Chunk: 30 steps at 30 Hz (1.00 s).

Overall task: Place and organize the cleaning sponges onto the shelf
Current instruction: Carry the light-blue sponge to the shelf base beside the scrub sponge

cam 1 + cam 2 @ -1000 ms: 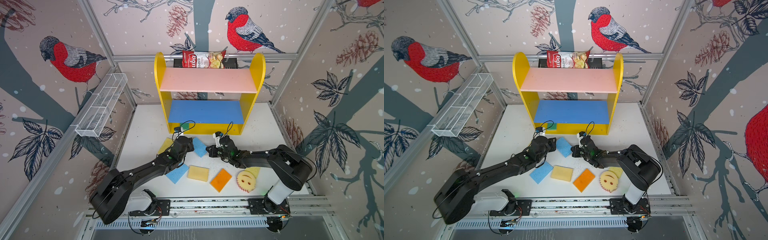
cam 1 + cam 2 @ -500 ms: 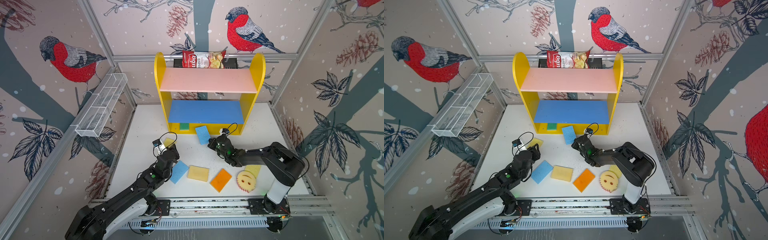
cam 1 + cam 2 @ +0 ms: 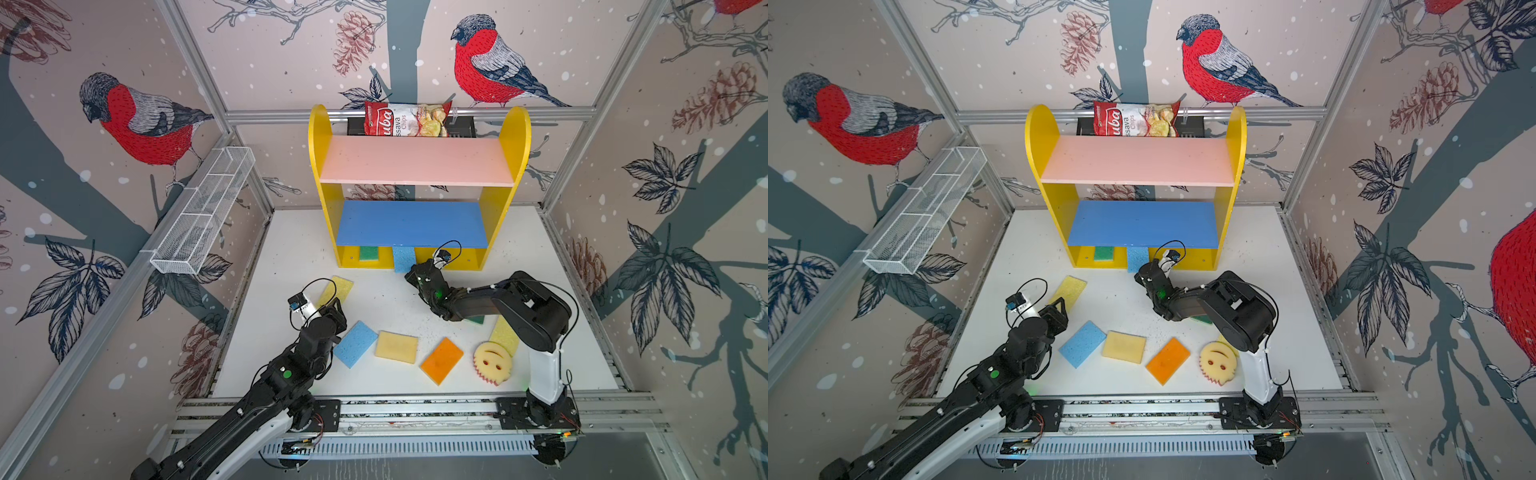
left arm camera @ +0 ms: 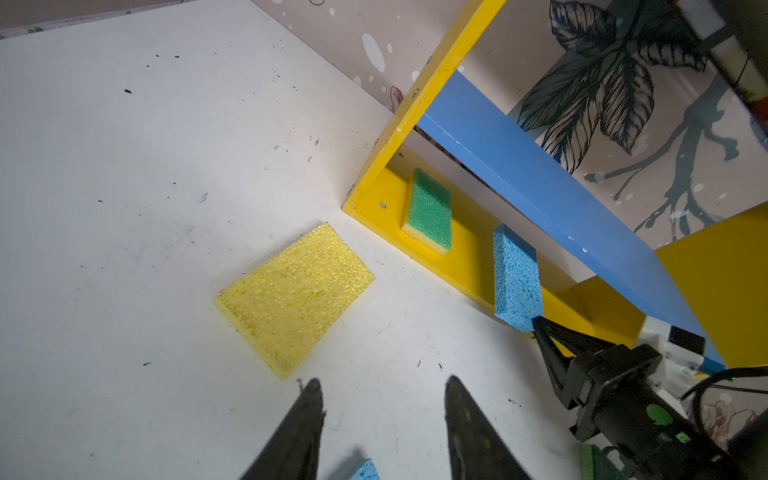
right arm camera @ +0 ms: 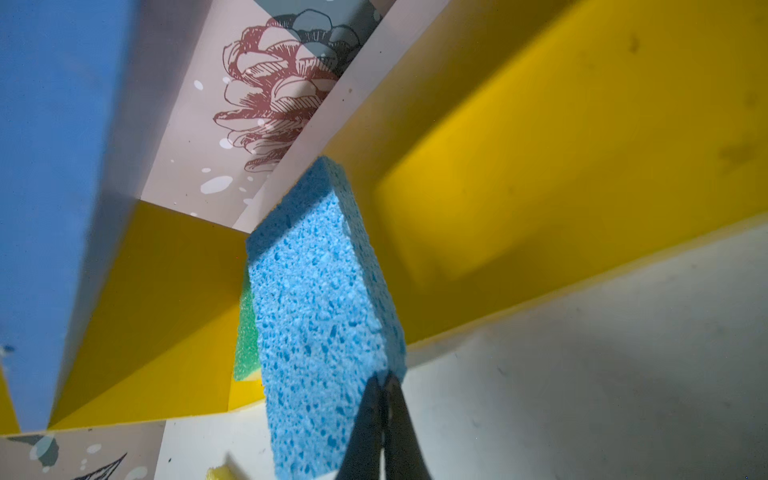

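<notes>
Right gripper (image 5: 381, 384), pinched shut, carries the blue sponge (image 5: 320, 316) onto the shelf (image 5: 582, 145). Left gripper (image 4: 380, 386) gapes empty; yellow sponge (image 4: 295, 295) looks next

The left pincer (image 3: 336, 307) has drawn back from the shelf (image 3: 415, 162), leaving the green sponge (image 3: 369, 252) on the shelf's yellow base. The right pincer (image 3: 412, 272) has lifted the blue sponge (image 3: 403, 258) off the worktop (image 3: 291, 249), its far end now on that base.

Three yellow sponges (image 3: 337, 289) (image 3: 397, 347) (image 3: 505, 334), two blue sponges (image 3: 354, 343) (image 3: 403, 259), two green sponges (image 3: 368, 252) (image 3: 477, 320), one orange sponge (image 3: 441, 360), one round smiley sponge (image 3: 492, 365); one shelf (image 3: 415, 160), one chips bag (image 3: 405, 119), one wire basket (image 3: 203, 212).
</notes>
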Available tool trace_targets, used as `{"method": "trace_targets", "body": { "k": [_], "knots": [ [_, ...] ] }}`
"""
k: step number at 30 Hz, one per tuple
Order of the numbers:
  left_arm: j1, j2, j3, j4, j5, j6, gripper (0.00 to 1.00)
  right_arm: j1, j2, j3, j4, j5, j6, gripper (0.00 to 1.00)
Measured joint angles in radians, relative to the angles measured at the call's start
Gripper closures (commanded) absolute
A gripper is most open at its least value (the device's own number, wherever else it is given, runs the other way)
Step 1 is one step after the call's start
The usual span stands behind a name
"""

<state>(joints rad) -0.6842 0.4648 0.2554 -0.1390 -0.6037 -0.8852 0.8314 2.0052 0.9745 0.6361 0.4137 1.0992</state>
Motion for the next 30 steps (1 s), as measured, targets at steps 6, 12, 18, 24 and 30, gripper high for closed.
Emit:
{"method": "trace_targets", "body": {
  "k": [6, 12, 18, 24, 30],
  "knots": [
    [0.0, -0.023, -0.006, -0.051, -0.019, -0.008, 0.56, 0.018, 0.064, 0.077, -0.035, 0.048, 0.013, 0.98],
    [0.0, 0.025, 0.003, -0.068, -0.02, -0.017, 0.57, 0.019, 0.105, 0.11, -0.074, 0.089, 0.042, 0.96],
    [0.0, 0.04, 0.004, -0.067, -0.022, -0.016, 0.57, 0.014, 0.119, 0.124, -0.097, 0.129, 0.054, 0.95],
    [0.0, 0.048, 0.005, -0.066, -0.024, -0.016, 0.56, 0.007, 0.147, 0.154, -0.098, 0.137, 0.05, 0.94],
    [0.0, 0.045, 0.005, -0.067, -0.026, -0.016, 0.56, 0.006, 0.167, 0.178, -0.097, 0.155, 0.028, 0.82]
  ]
}}
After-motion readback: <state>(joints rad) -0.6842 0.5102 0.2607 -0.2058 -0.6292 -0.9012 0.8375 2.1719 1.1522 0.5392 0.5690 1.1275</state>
